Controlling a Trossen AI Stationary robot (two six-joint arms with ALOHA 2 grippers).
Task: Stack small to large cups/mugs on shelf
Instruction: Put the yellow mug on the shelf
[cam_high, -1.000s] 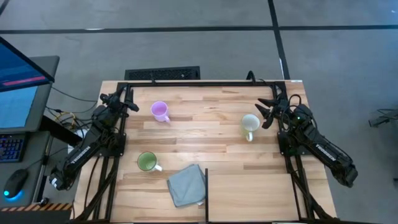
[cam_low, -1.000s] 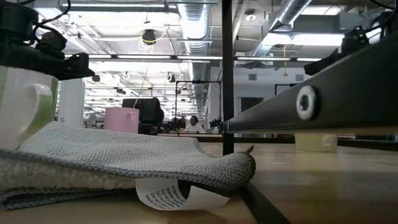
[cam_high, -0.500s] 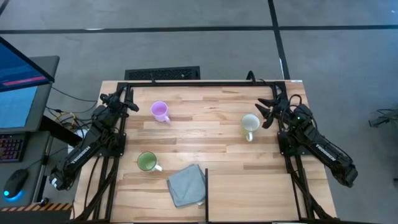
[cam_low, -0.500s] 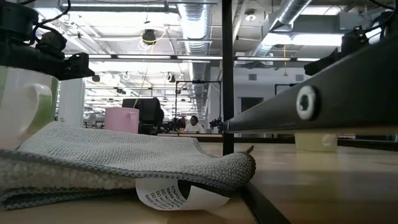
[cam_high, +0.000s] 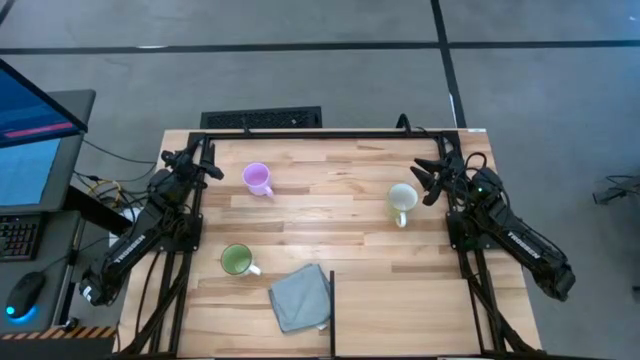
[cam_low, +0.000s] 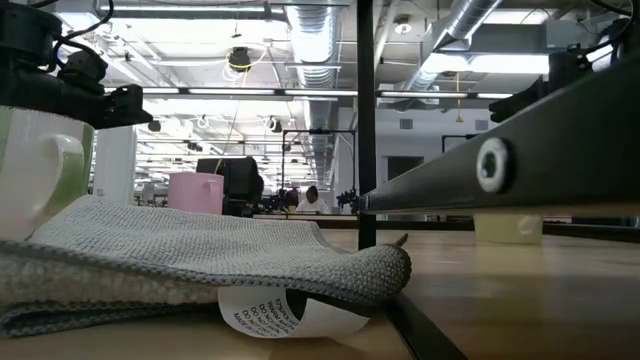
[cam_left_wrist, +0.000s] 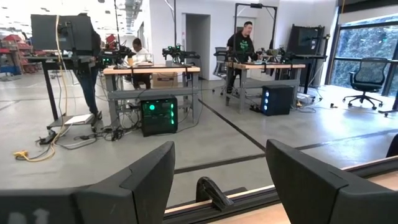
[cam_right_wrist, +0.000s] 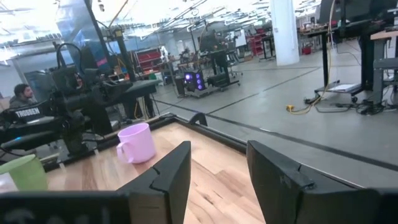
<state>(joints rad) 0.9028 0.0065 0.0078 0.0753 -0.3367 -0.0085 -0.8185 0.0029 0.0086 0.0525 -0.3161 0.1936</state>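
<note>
The lilac mug (cam_high: 258, 179) stands upright near the table's (cam_high: 340, 215) far left corner; the green mug (cam_high: 237, 260) sits toward the near left, just beside the grey cloth (cam_high: 300, 297) at the near edge; the cream mug (cam_high: 402, 201) stands toward the right edge, close to the right gripper (cam_high: 428, 180), whose fingers are partly open and hold nothing; the left gripper (cam_high: 196, 163) waits at the far left corner, also partly open and empty; no shelf shows; nothing is stacked yet; the mugs look rigid, light, glossy and likely slippery, breakable if knocked; pinching a rim wall opposite the handle seems the surest hold.
</note>
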